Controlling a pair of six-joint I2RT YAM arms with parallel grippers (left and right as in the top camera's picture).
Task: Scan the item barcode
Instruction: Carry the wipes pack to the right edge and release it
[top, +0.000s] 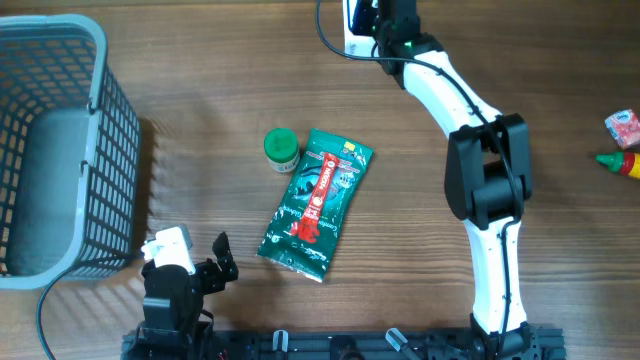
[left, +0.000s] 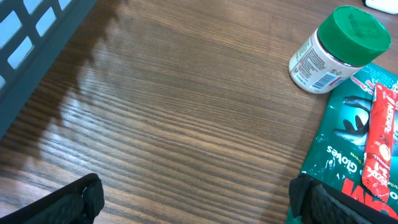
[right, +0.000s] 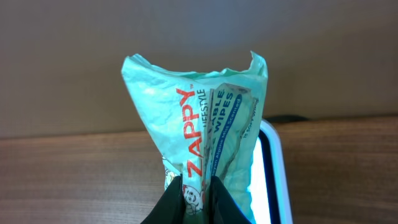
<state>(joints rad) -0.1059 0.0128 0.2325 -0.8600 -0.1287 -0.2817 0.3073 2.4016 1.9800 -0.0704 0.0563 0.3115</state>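
Reading ZAPPY, wipes pack (right: 199, 112) sits in right gripper (right: 198, 185).

The wipes pack (right: 199, 118) covers part of the lit scanner (right: 268, 174). From overhead, the right arm (top: 450, 90) hides this pack, and the top edge cuts the scanner.

Grey basket (top: 118, 160) far left; green-capped bottle (top: 281, 148) just beside gloves packet (top: 316, 200).

The wipes pack (right: 193, 124) is mint-green with red lettering, the bottle (top: 281, 150) white and green-capped, the pouch (top: 315, 205) dark-green with red, the basket (top: 115, 170) grey.
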